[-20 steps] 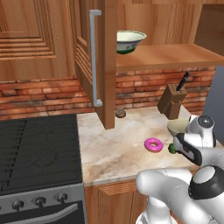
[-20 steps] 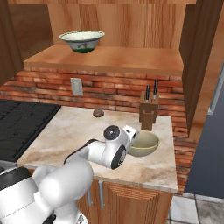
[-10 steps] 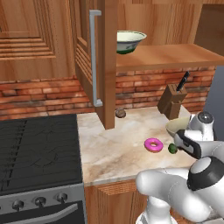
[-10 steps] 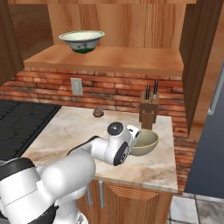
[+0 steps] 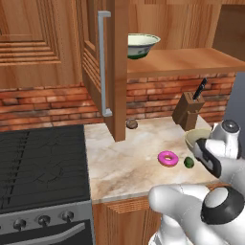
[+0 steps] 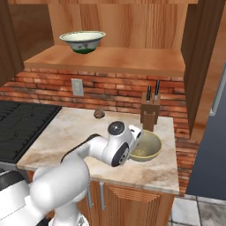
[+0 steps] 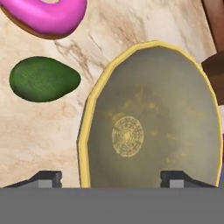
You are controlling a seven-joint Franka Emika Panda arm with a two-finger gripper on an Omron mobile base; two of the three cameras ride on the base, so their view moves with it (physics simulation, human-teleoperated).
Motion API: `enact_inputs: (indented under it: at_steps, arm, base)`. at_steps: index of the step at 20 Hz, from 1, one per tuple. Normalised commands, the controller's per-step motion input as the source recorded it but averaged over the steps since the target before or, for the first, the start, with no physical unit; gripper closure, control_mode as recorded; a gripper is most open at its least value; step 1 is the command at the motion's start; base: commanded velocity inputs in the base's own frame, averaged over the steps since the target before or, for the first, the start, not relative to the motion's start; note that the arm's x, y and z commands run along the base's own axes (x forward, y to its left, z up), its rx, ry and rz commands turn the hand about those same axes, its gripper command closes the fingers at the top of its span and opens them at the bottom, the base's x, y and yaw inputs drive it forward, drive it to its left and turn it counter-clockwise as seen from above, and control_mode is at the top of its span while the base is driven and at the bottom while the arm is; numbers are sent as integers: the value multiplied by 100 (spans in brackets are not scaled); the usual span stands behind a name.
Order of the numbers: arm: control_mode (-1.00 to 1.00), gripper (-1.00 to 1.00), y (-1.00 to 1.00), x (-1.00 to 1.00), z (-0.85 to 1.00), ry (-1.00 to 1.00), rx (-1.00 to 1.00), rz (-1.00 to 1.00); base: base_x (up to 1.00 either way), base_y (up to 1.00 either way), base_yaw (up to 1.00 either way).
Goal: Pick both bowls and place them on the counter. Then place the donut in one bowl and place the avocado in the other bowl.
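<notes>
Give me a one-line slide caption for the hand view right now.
Gripper open above the empty olive-tan bowl on the counter, avocado and pink donut lying beside it.

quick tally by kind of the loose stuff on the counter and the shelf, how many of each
bowls: 2, the cream-white bowl on the shelf and the olive-tan bowl on the counter
donut: 1, on the counter
avocado: 1, on the counter beside the donut
small brown lump: 1, by the brick wall
knife block: 1
total: 6
</notes>
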Motion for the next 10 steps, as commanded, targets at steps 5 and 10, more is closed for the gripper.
enact_inputs:
  at_steps: [5,10]
  arm:
    - [-100,-100,2,-28,88,0,0,-7]
    - [-100,-100,31,-17,80,0,0,-18]
  base:
    - [0,0,0]
    - [0,0,0]
